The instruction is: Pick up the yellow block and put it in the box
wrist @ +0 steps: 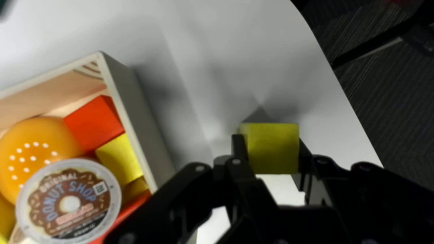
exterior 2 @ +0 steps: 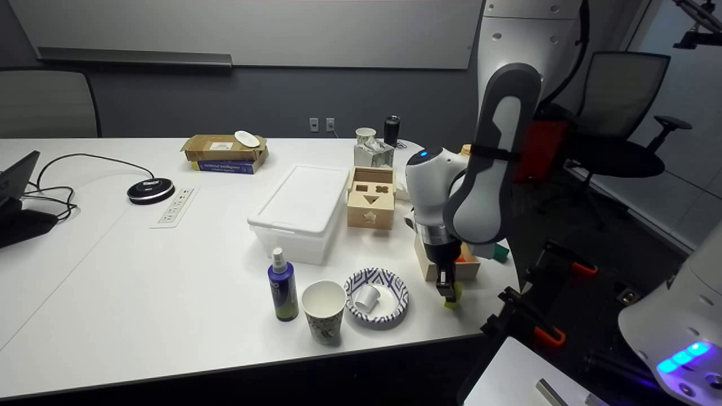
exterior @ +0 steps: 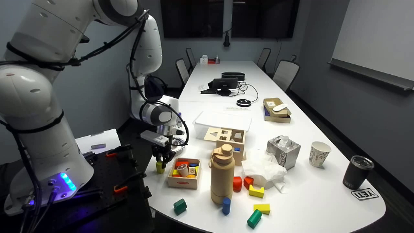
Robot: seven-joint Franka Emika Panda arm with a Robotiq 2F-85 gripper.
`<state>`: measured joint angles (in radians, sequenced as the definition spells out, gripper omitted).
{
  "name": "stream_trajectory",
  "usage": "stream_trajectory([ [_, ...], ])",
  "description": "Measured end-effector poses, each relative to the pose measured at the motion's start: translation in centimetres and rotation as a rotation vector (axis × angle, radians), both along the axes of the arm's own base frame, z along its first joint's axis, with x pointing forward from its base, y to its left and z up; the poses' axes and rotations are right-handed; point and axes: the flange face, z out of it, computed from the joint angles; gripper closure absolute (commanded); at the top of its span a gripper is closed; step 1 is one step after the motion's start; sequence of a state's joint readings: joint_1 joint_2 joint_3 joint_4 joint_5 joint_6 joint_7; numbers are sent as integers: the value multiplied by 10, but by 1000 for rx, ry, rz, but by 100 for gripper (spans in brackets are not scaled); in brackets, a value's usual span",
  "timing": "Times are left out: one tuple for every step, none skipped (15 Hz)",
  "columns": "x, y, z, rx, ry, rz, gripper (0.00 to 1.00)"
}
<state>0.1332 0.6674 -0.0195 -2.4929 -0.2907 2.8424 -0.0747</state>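
A yellow block (exterior: pixel 160 168) is at the near table edge, seen also in an exterior view (exterior 2: pixel 453 298) and in the wrist view (wrist: pixel 273 154). My gripper (wrist: pixel 269 146) has a finger on each side of it and is closing on it. Whether the block touches the table cannot be told. The gripper points down in both exterior views (exterior: pixel 162 158) (exterior 2: pixel 447 290). The light natural-wood box (exterior: pixel 230 145) with cut-out shapes stands farther in on the table, also in an exterior view (exterior 2: pixel 370 218). It is out of the wrist view.
A small open wooden tray (exterior: pixel 182 184) of coloured blocks stands right beside the gripper. A tan bottle (exterior: pixel 222 176), loose blocks (exterior: pixel 261 208), a tissue box (exterior: pixel 284 152) and a lidded plastic bin (exterior 2: pixel 299 206) stand around. A bowl (exterior 2: pixel 401 299) and paper cup (exterior 2: pixel 324 316) are near.
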Motion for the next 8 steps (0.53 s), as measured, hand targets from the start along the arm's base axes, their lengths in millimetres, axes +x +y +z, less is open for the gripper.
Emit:
stream_trajectory([
  [1,0,0,0,-7,0,92],
  [2,0,1,1,-16,1,92],
  [3,1,1,2,-20,2,92],
  [4,2,2,2,-23,0,92],
  [5,3,3,3,-26,-3,92],
  [6,6,5,4,-28,-6,92],
  [8,9,9,5,-29,-12,92],
  [10,14,15,6,-23,-22,92],
])
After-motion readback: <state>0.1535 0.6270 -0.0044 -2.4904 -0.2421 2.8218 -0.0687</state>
